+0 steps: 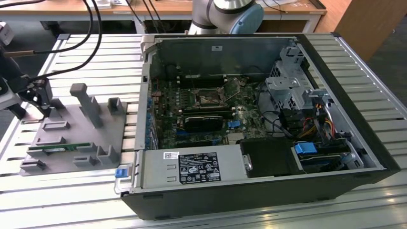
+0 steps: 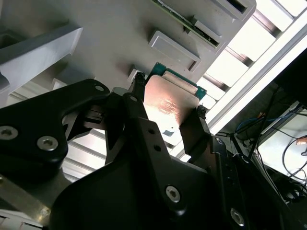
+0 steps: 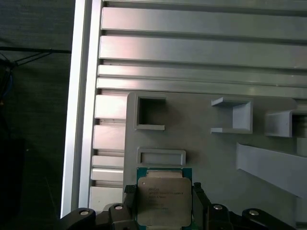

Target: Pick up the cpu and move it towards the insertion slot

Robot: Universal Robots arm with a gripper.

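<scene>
The cpu [image 3: 162,200], a flat square chip with a shiny metal top and a green rim, sits between my gripper's [image 3: 163,191] two black fingers; the second wrist view shows the cpu [image 2: 169,104] the same way, with a fingertip [image 2: 137,82] at each side edge. My gripper [image 1: 45,113] is shut on it, low over the grey fixture plate [image 1: 73,138] at the exterior view's left. Whether the chip is clear of the plate I cannot tell. The insertion slot [image 1: 208,99], a dark square socket in a silver frame, lies on the motherboard inside the open computer case, near the exterior view's middle.
The fixture plate carries upright grey posts [image 1: 86,102] and a green memory stick [image 1: 54,149]. The case wall [image 1: 145,90] stands between the plate and the motherboard. A power supply [image 1: 190,168] fills the case's near side. Black cables [image 1: 76,47] hang above the slatted table [image 1: 76,191].
</scene>
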